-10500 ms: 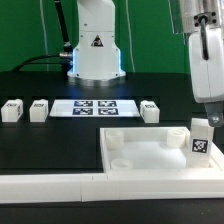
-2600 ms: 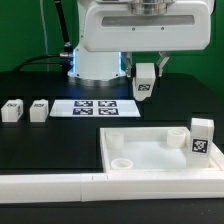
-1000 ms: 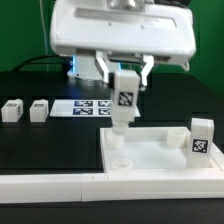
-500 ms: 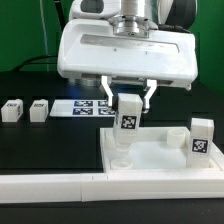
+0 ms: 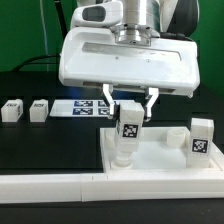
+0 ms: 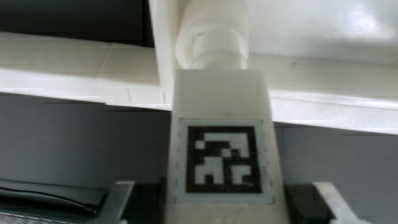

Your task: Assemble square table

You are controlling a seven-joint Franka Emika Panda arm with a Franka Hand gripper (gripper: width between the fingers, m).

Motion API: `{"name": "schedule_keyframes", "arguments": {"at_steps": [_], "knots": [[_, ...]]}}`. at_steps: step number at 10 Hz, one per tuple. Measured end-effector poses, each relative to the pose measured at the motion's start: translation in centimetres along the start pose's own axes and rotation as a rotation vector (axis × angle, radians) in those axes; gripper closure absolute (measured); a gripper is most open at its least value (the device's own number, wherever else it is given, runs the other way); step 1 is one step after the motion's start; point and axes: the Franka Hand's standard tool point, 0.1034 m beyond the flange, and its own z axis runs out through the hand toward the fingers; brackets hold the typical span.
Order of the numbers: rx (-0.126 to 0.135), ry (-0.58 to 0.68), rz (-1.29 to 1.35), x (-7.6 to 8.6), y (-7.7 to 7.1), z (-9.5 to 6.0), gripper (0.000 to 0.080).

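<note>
While gripper (image 5: 129, 107) holds leg (image 5: 128, 135) upright over tabletop (image 5: 165, 156), 2nd leg (image 5: 202, 137) nr rim

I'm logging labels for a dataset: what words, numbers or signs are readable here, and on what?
No words or numbers are readable.
Only black-white tag patterns, no text: on the held leg block in the end effector, the standing leg block and the marker board.

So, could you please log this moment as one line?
fingers: shut on leg | leg: upright at tabletop corner | second leg: standing in tabletop | spare legs: beside marker board
</note>
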Motion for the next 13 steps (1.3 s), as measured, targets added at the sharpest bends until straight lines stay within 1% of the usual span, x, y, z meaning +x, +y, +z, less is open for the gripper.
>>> {"name": "schedule_keyframes", "arguments": {"at_steps": [4,7,8,9,10,11,12,13], "knots": [[-0.002,-0.021,-0.003,-1.2,-0.1,0.9,0.0509],[-0.004,-0.018,0.003,-1.1,-0.1,1.1,0.0509],[-0.004,-0.023,0.003,-1.2,-0.1,1.1,0.0425],[-0.004,-0.023,0.003,-1.2,-0.1,1.2,0.0425],[-0.004,-0.023,0.003,-1.2,-0.1,1.2,0.0247],[-0.004,-0.024,0.003,-1.2,-0.1,1.2,0.0180],[-0.004,-0.024,0.003,-1.2,-0.1,1.2,0.0180],[-0.004,-0.024,0.003,-1.2,-0.1,1.2,0.0156]]}}
